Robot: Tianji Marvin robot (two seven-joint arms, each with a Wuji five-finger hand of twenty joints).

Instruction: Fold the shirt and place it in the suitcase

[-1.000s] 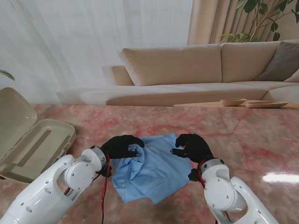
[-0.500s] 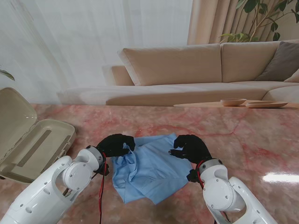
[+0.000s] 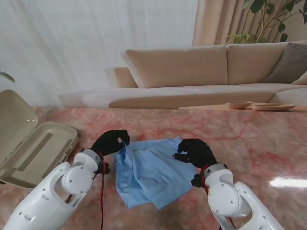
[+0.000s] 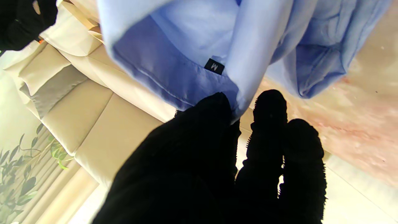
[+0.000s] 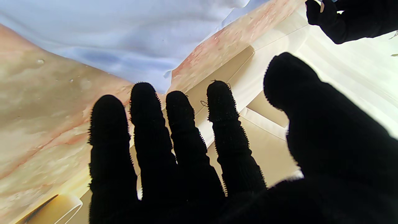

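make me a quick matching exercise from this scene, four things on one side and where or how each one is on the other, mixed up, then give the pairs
Things:
1. shirt
2. suitcase
3. left robot hand
4. right robot hand

States:
A. lid open, at the table's left edge
B. fingers spread, holding nothing, over the shirt's right edge
C. light blue, rumpled on the table between both arms
D. pinching the shirt's collar edge

Pairs: 1-C, 2-A, 3-D, 4-B
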